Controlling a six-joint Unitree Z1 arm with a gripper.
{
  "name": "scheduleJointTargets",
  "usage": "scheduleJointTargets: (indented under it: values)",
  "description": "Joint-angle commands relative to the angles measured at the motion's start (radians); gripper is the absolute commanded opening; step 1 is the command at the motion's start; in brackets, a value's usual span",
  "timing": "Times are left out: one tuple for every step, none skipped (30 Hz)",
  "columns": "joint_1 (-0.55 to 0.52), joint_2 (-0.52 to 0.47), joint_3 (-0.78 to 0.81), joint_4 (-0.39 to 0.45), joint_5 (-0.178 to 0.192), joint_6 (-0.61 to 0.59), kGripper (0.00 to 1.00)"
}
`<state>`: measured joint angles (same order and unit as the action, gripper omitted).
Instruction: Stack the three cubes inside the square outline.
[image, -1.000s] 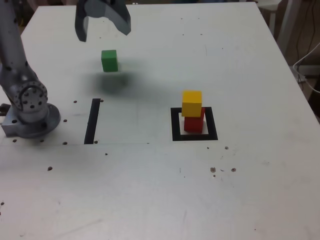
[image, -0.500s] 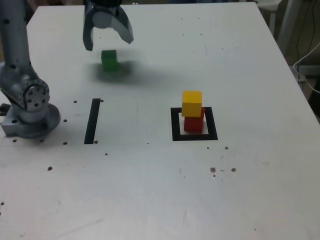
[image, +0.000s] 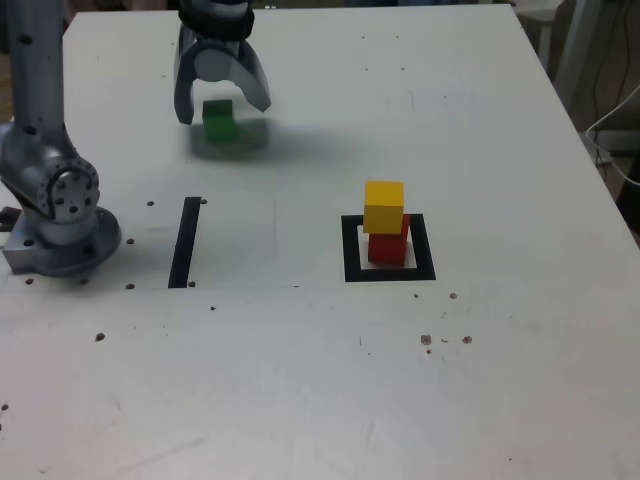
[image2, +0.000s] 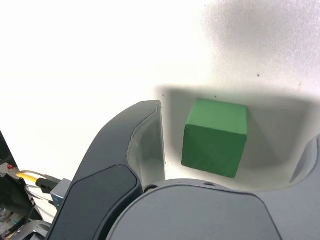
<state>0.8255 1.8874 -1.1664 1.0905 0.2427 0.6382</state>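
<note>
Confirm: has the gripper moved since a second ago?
Yes. In the exterior view the open gripper has come down and toward the view's right, from up-left of the stationary green cube to straddling it.

Yellow cube (image: 384, 205) sits on red cube (image: 388, 245) inside the square outline (image: 351, 250) — green cube (image: 219, 119) (upright) lies well apart.

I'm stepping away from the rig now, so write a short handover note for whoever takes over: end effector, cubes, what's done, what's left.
End effector: open, jaws either side of the green cube, nothing gripped yet.
Green cube: on the table at the far side, toward the exterior view's left, away from the square outline.
Red cube: inside the outline.
Yellow cube: stacked on the red one.
Done: two of three cubes stacked.
Left: close on the green cube, carry it over, set it on the yellow one.
</note>
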Motion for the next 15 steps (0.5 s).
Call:
scheduleJointTargets:
  values:
    - [-0.007, 0.007, -0.001, 0.005, -0.006, 0.001, 0.85]
    - [-0.01, 0.011, -0.001, 0.005, -0.007, 0.001, 0.83]
    - [-0.011, 0.014, -0.001, 0.006, -0.007, 0.001, 0.81]
    - [-0.011, 0.019, -0.001, 0.005, -0.007, 0.001, 0.79]
    - [-0.011, 0.024, -0.001, 0.005, -0.007, 0.001, 0.77]
    - [-0.011, 0.029, -0.001, 0.004, -0.007, 0.001, 0.75]
    - [-0.011, 0.035, -0.001, 0.003, -0.007, 0.001, 0.72]
    - [-0.011, 0.039, -0.002, 0.002, -0.007, 0.001, 0.7]
    - [-0.011, 0.043, -0.003, 0.0, -0.007, 0.001, 0.68]
    - [-0.011, 0.045, -0.003, -0.002, -0.008, 0.001, 0.66]
    - [-0.012, 0.047, -0.003, -0.004, -0.008, 0.001, 0.64]
    - [-0.013, 0.047, -0.004, -0.007, -0.007, 0.001, 0.62]
    - [-0.016, 0.046, -0.005, -0.009, -0.006, 0.001, 0.61]
    - [-0.019, 0.045, -0.006, -0.011, -0.005, 0.001, 0.61]
    - [-0.022, 0.043, -0.007, -0.012, -0.003, 0.002, 0.6]
